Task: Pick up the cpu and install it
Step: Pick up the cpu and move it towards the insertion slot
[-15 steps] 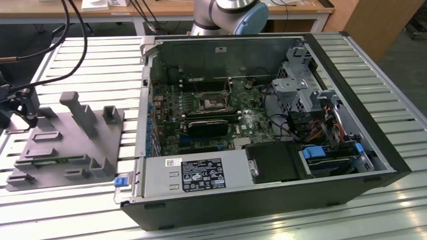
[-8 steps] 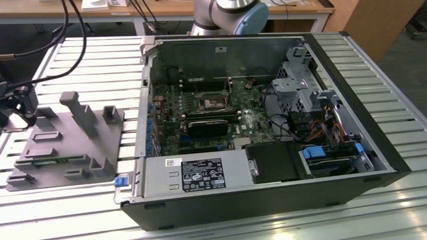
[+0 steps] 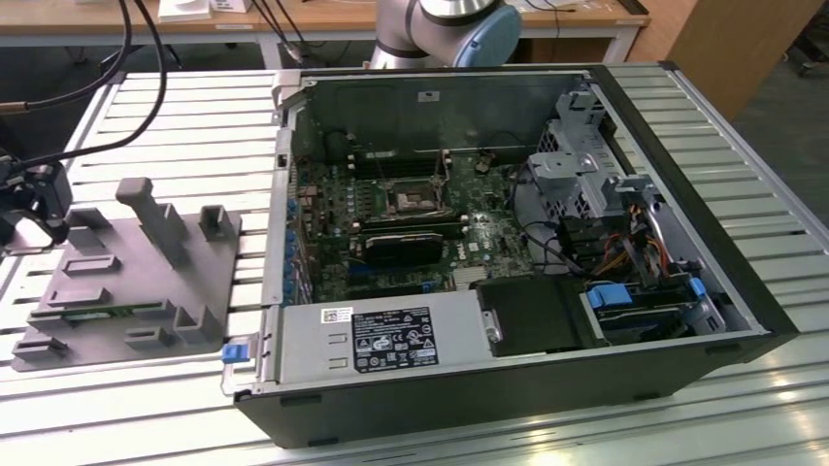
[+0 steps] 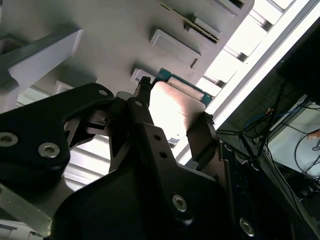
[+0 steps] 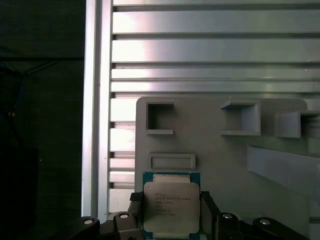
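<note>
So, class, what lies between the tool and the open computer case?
In the exterior view, the grey block with upright posts lies between tool and case.

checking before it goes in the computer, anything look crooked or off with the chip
Nothing stands out. The chip is held square between the gripper's fingers. The open computer case shows nothing spilled or visibly broken.

Silver ribbed-metal counter (image 3: 169,116) of long parallel slats, brightly lit, with glare at lower right. Light wooden desk (image 3: 324,16) along the top edge; dark grey floor (image 3: 793,116) at upper right.
</note>
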